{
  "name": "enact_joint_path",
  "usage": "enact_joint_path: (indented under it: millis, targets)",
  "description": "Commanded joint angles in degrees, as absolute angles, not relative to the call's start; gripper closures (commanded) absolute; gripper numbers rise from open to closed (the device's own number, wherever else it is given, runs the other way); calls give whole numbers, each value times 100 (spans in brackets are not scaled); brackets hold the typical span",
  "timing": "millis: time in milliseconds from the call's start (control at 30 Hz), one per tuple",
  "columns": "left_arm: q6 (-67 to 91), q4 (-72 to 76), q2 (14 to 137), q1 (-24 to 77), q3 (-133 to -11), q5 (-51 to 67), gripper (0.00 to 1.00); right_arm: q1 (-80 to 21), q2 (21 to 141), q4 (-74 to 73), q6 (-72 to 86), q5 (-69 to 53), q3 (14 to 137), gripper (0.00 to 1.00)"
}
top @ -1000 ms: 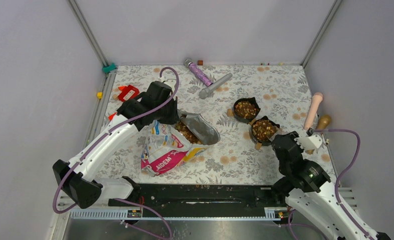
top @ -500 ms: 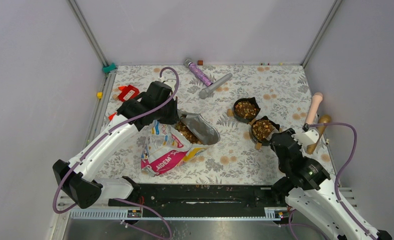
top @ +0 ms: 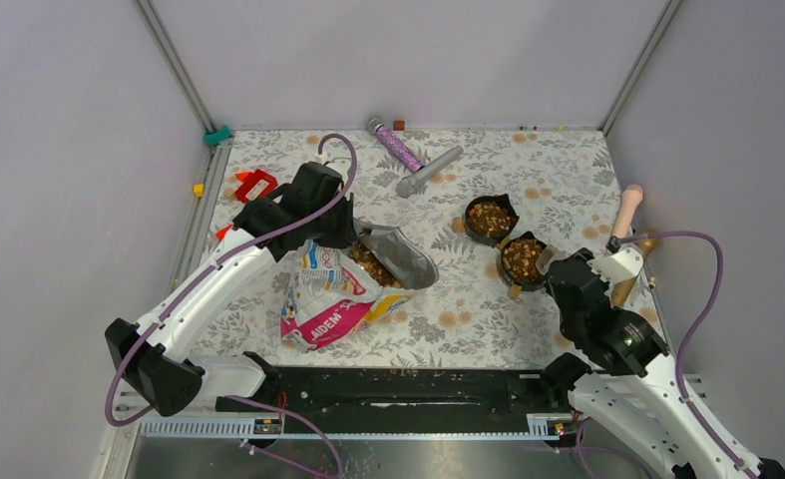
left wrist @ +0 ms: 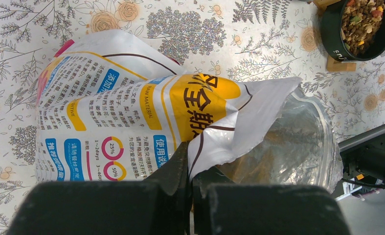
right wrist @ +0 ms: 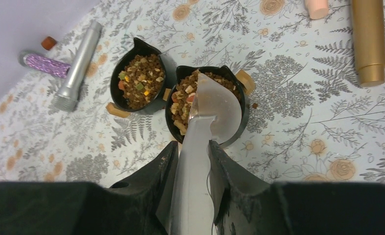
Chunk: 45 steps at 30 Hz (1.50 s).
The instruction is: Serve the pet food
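Right jaws clamping metal scoop (right wrist: 215, 110), tip pointing away over pet food (right wrist: 183, 100) in near bowl (right wrist: 207, 69), left jaws pinching bag (left wrist: 107, 107)

The scoop (right wrist: 215, 108) covers some pet food (right wrist: 183, 100) in the near bowl (right wrist: 206, 69).

Pose: left arm (top: 218, 284) reaches forward and right from its base, wrist bent down over the bench, jaws pinched fully shut on the bag (left wrist: 131, 112) edge. The right arm (top: 607, 329) is folded near its base, wrist apparently pitched forward, jaws part-closed, clamping the scoop (right wrist: 215, 107) handle.
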<state>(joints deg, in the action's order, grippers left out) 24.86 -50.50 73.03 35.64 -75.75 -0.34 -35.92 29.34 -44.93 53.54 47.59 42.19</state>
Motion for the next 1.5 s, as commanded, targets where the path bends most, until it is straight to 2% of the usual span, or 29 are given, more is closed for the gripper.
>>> enact_joint_path:
  millis: [0, 400, 600, 833, 967, 1067, 1100, 1133, 1200, 1267, 1333, 1367, 1467]
  targets:
    - [2522, -4850, 7342, 3590, -7739, 176, 100, -3559, 3137, -4670, 5021, 5042, 4500, 100]
    - [2514, -4843, 7348, 3592, -7736, 174, 100, -3557, 3444, -4460, 3624, 4774, 4918, 100]
    - [2513, -4850, 7375, 3588, -7736, 167, 100, -3557, 3707, -4271, 2675, 3951, 5028, 100]
    - [2511, -4848, 7409, 3594, -7733, 153, 100, -3559, 3566, -3852, 2668, 3899, 4813, 100]
    - [2505, -4849, 7410, 3594, -7727, 120, 100, -3560, 3603, -4552, 3221, 4911, 5044, 100]
    - [2511, -4843, 7417, 3592, -7727, 158, 100, -3559, 3152, -3712, 2714, 4088, 4560, 100]
    - [2505, -4848, 7426, 3588, -7733, 141, 100, -3560, 3196, -3829, 2660, 3832, 4592, 100]
    - [2505, -4843, 7434, 3588, -7724, 113, 100, -3552, 3292, -4096, 2836, 3917, 4706, 100]
    - [2505, -4847, 7452, 3594, -7727, 79, 100, -3557, 3296, -4596, 3380, 4844, 4856, 100]
    - [2503, -4843, 7479, 3591, -7723, 93, 100, -3555, 2917, -4400, 3843, 5322, 4609, 100]
    - [2504, -4846, 7508, 3592, -7718, 82, 100, -3559, 2498, -3242, 3162, 4174, 4052, 100]
    - [2505, -4846, 7519, 3591, -7721, 79, 100, -3558, 2455, -3157, 3062, 3964, 3987, 100]
    - [2503, -4845, 7517, 3589, -7718, 62, 100, -3558, 2551, -3932, 3794, 4964, 4198, 100]
